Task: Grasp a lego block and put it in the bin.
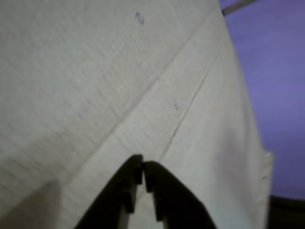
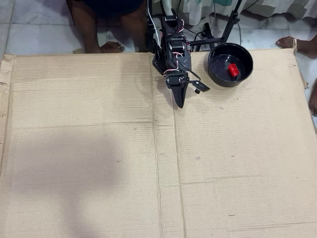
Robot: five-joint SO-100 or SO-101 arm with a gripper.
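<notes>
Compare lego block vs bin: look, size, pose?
The lego block is bright red and boxy; the bin is glossy black and round. The lego block is far smaller than the bin. The lego block lies inside, while the bin sits on the cardboard. Both look like plastic.

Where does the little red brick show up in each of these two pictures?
Overhead view: the red brick lies inside the black bowl, near the top right, to the right of the arm.
Wrist view: the brick is not in it; only cardboard, a purple area beyond its edge and the gripper, jaws nearly closed and holding nothing.
Shared landmark: the crease in the cardboard, also seen in the wrist view.
</notes>
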